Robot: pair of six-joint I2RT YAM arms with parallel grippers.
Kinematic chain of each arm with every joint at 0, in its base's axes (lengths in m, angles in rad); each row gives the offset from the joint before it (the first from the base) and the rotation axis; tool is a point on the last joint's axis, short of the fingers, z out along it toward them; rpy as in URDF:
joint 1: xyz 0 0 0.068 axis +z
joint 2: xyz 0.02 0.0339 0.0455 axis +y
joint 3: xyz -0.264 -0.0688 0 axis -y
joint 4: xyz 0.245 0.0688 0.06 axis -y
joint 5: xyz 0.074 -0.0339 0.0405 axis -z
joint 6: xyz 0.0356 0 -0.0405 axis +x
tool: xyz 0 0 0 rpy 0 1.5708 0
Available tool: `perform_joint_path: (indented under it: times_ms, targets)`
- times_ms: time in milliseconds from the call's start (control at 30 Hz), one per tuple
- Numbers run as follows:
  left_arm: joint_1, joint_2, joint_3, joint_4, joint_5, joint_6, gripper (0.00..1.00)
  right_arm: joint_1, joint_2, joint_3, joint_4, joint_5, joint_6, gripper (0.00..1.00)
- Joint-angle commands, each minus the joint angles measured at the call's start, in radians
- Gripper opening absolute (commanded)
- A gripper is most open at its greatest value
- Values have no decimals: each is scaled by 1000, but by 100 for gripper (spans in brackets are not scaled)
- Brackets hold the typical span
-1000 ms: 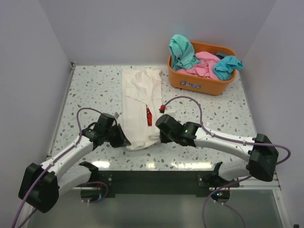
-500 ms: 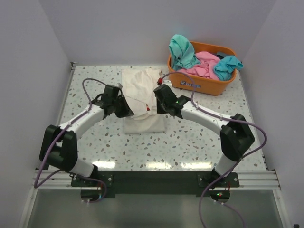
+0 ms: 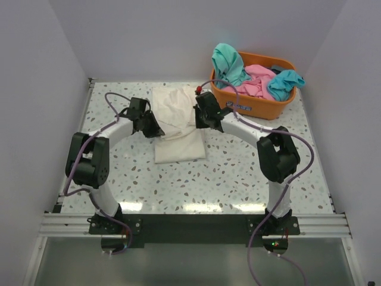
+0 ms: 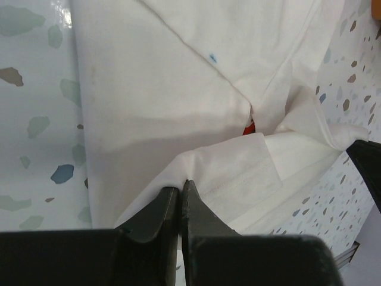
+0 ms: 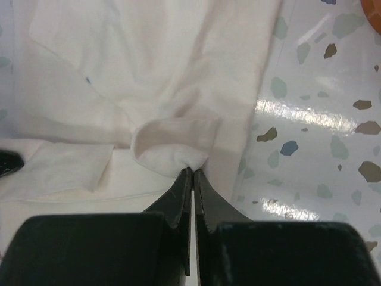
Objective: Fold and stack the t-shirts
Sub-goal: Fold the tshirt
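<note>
A cream-white t-shirt (image 3: 178, 122) lies on the speckled table, its near end doubled back over its far half. A sliver of its red print (image 4: 249, 127) shows under the fold in the left wrist view. My left gripper (image 3: 156, 129) is shut on the folded hem at the shirt's left edge (image 4: 180, 185). My right gripper (image 3: 200, 121) is shut on a pinch of the hem at the shirt's right edge (image 5: 191, 168). Teal shirts (image 3: 228, 64) and a pink shirt (image 3: 256, 80) lie heaped in the basket.
An orange plastic basket (image 3: 250, 102) stands at the back right, close to my right arm. White walls enclose the table on the left, back and right. Bare speckled tabletop (image 3: 238, 173) lies in front of the shirt.
Both grippers have carried the shirt's near end away from me, over its far half. The shirt now lies about two-thirds as long, and the red print is mostly covered.
</note>
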Motion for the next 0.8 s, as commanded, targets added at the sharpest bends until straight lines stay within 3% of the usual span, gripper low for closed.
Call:
perform_joint_path:
  times_ms: [0, 67, 100, 167, 233, 300, 333, 400, 467, 600, 767]
  targets:
    - [23, 29, 63, 60, 20, 11, 0, -24, 46, 71, 85, -43, -65, 0]
    - [37, 59, 72, 72, 25, 10, 0, -33, 68, 80, 96, -51, -82, 0]
    - [40, 68, 77, 65, 45, 10, 6, -36, 77, 91, 96, -61, -90, 0]
    - [50, 83, 80, 76, 68, 7, 35, -43, 103, 108, 90, -101, -110, 0]
    - [57, 73, 75, 89, 68, -5, 53, -43, 114, 122, 81, -104, -122, 23]
    - [63, 48, 74, 94, 47, -12, 68, -44, 113, 142, 61, -129, -131, 37]
    - [65, 37, 74, 91, 40, -13, 86, -44, 103, 148, 52, -140, -131, 43]
    - [67, 11, 69, 77, 8, -16, 100, -43, 85, 145, 33, -158, -125, 54]
    - [67, -39, 45, 70, -13, -16, 100, -41, 41, 124, 35, -185, -107, 65]
    - [65, -134, -18, 68, -46, -16, 100, -43, -45, 10, 42, -254, -68, 99]
    - [56, -214, -156, 63, -15, -9, 100, -41, -150, -168, 61, -265, 10, 99]
